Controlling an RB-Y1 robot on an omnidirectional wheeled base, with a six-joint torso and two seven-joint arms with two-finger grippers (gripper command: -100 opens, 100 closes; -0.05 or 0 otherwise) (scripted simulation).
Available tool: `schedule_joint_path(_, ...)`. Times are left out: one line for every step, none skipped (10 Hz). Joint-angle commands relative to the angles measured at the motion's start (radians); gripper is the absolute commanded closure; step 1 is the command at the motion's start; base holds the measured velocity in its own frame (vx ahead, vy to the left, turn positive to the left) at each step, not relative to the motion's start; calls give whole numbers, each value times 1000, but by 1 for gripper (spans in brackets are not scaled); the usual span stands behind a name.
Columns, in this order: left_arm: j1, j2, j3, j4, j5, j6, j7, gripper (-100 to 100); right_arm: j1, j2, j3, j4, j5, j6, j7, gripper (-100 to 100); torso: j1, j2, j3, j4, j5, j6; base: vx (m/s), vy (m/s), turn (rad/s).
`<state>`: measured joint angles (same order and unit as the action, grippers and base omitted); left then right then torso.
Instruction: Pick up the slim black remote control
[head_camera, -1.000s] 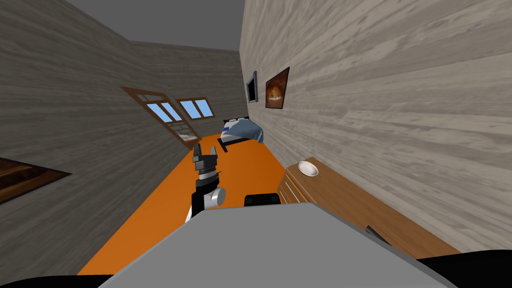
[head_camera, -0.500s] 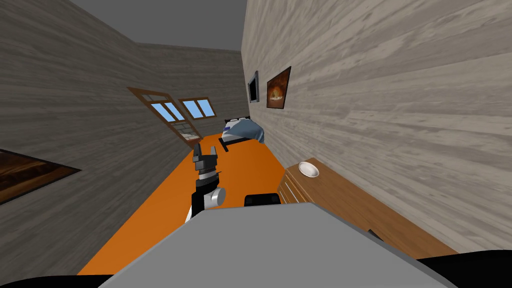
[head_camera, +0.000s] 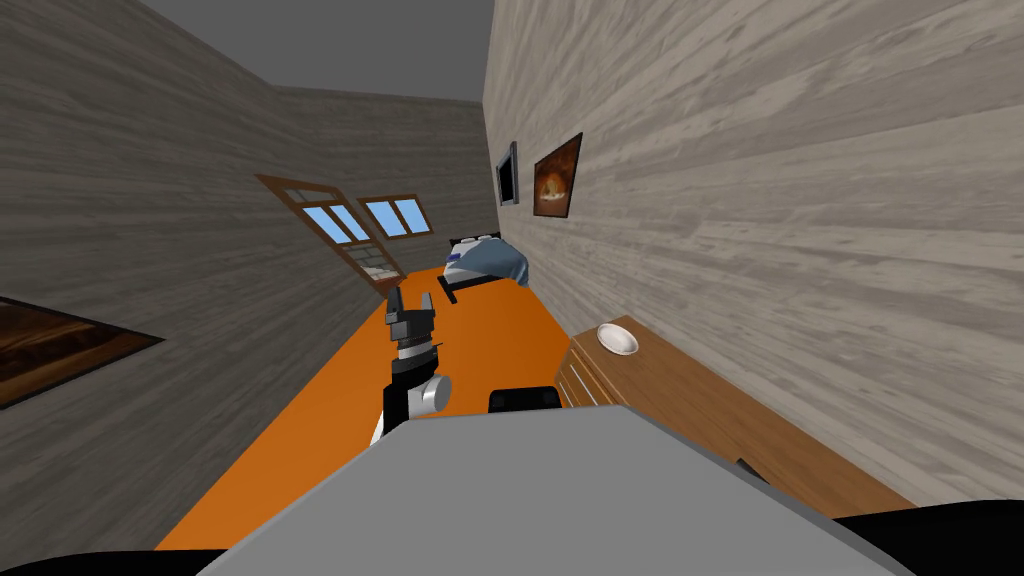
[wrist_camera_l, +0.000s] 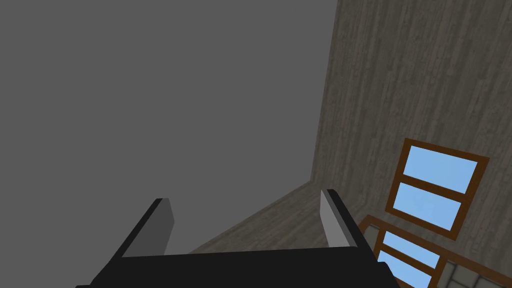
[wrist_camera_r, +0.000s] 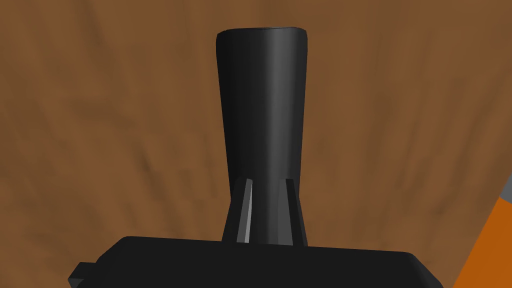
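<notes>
Remote (wrist_camera_r: 262, 110) is clamped between the right gripper's (wrist_camera_r: 267, 184) drawn-in fingers, over the brown dresser top (wrist_camera_r: 100, 125). Left gripper (head_camera: 411, 297) is raised above the orange floor (head_camera: 320, 410), fingers apart.

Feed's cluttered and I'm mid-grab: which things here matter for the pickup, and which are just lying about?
In the job:
- black remote, clamped in the right claw
- wooden dresser top beneath it

Lying about:
- white bowl at the dresser's far end
- bed by the far wall
- left claw, open, raised, idle
</notes>
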<state>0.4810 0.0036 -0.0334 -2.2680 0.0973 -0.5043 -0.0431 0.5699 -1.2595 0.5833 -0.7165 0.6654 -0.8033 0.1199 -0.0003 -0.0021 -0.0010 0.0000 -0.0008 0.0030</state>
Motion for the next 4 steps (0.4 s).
schedule_joint_path(0,0,0,0,0,0,0,0,2,-31,-5,-5,-4,-26,-6,100,0,0,0,0,0,0,4,23,-100)
schedule_joint_path(0,0,0,0,0,0,0,0,4,-44,-7,-9,-6,-34,-9,100,1,0,0,0,1,1,1,44,-86)
schedule_joint_path(0,0,0,0,0,0,0,0,-1,-28,-5,4,-4,-28,0,100,3,0,0,0,1,1,-1,20,-13)
schedule_joint_path(0,0,0,0,0,0,0,0,-1,-30,-5,5,-4,-31,-1,0,2,0,0,0,1,0,0,0,0)
